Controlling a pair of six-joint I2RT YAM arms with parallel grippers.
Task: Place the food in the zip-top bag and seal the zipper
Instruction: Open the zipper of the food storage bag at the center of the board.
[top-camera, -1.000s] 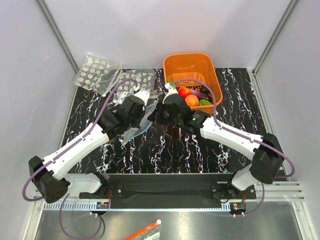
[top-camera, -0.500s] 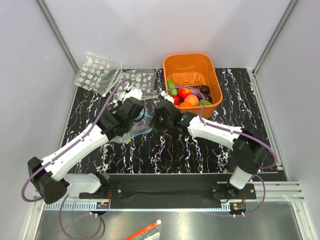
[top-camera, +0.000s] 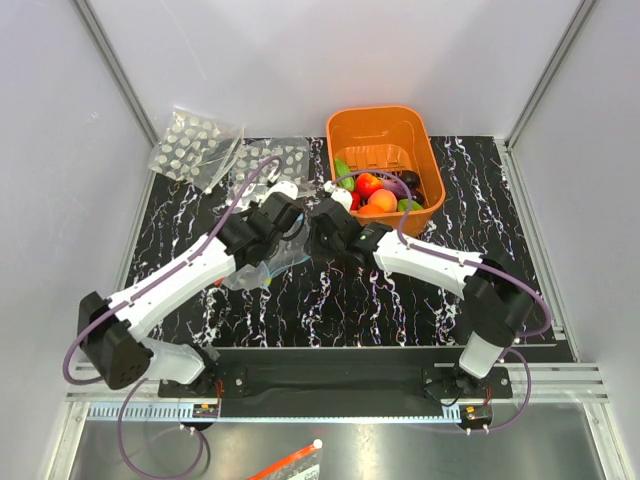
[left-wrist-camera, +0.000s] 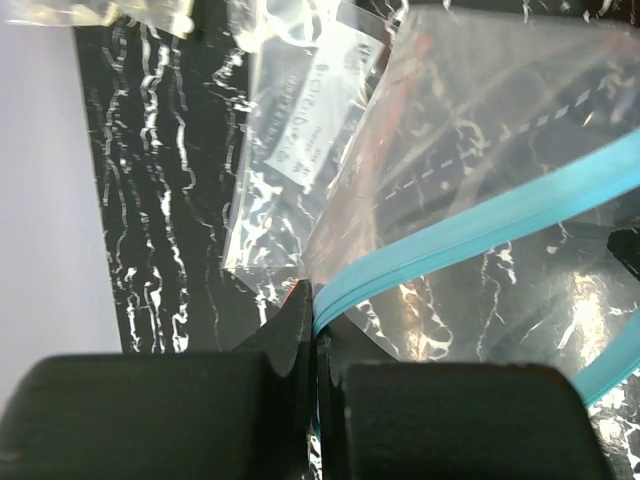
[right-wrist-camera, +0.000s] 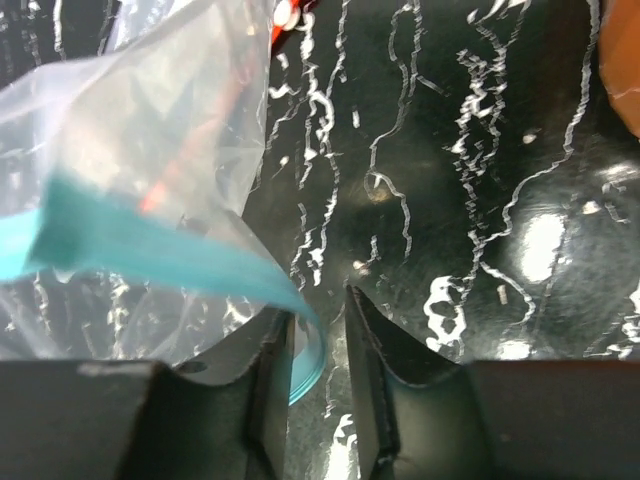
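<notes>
Left gripper (left-wrist-camera: 313, 318): clenched hard on the zipper (left-wrist-camera: 480, 225), with the teal strip pinched right at the jaw tips.
Right gripper (right-wrist-camera: 318, 312): jaws parted. The strip's other end hangs loose in the gap, brushing one finger and not clamped.
Zip-top bag (left-wrist-camera: 480, 120): slung between the two grippers, low over the tabletop (top-camera: 400, 290) and just left of the orange basket (top-camera: 378, 110). No fruit shows inside it.
Food (top-camera: 378, 195): all piled in the basket, apart from the bag.
Risk, sagging mouth: only one corner is firmly held. With the right jaws off the strip, the film could droop from the left gripper and the opening could fall flat.
Risk, bad re-grip: if the right gripper closes where it stands, it could catch both lips of the strip together. That would pinch the mouth shut instead of spreading it.
Risk, snagging: a second clear bag (left-wrist-camera: 290, 130) with a printed label lies just under this one. Thin film dragged across it could catch or carry it along.
Risk, the drop: these glossy little fruits look slippery. A slack, narrow mouth could send one bouncing off the rim onto the tabletop.
Unclear: I cannot tell whether the zipper is parted along its whole width.
</notes>
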